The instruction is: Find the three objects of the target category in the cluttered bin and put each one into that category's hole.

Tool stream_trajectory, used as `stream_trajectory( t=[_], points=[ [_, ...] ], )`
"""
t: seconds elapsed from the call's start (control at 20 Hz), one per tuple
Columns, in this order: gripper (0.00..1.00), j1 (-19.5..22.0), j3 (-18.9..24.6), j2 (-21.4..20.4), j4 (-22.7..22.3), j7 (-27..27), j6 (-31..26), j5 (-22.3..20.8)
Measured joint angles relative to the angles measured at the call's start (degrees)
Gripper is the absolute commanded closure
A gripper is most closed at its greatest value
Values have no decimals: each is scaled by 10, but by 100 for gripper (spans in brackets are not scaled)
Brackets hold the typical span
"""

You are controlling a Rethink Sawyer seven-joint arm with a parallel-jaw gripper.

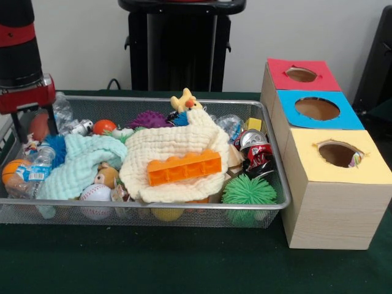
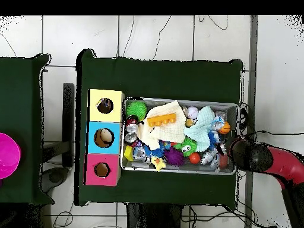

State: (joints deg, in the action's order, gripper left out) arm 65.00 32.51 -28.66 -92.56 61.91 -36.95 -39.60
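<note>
The wire mesh bin [image 1: 278,184] is full of clutter and also shows in the overhead view [image 2: 178,100]. My gripper [image 1: 35,131] hangs over the bin's left end in the front view, fingers [image 1: 52,120] apart and open. A brown ball [image 1: 40,125] shows between them; I cannot tell if they touch it. From overhead the gripper [image 2: 227,155] is at the bin's right end. The yellow-topped hole [image 1: 337,153] is in the nearest wooden box, and a scrap of busy print [image 1: 356,161] shows at its rim. A red printed can stands out in the bin.
A cream waffle cloth [image 1: 165,147] with an orange brick [image 1: 184,166] on it and a mint cloth [image 1: 79,162] cover much of the bin. A green spiky ball [image 1: 248,191], cans [image 1: 256,147] and a baseball [image 1: 96,195] lie around them. Blue-topped [image 1: 316,109] and red-topped [image 1: 301,75] boxes stand behind the yellow one.
</note>
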Motion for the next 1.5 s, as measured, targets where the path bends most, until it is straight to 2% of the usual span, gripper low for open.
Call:
stream_trajectory(
  t=[0.3, 0.6, 1.3, 1.35, 1.5],
  points=[
    [0, 18, 8, 41, 29, 0, 0, -19],
    [0, 27, 12, 69, 36, 0, 5, -50],
    [0, 24, 15, 74, 41, 0, 15, -86],
    [100, 12, 15, 73, 46, 0, 15, -105],
    [100, 7, 14, 74, 47, 0, 15, -112]
  ],
)
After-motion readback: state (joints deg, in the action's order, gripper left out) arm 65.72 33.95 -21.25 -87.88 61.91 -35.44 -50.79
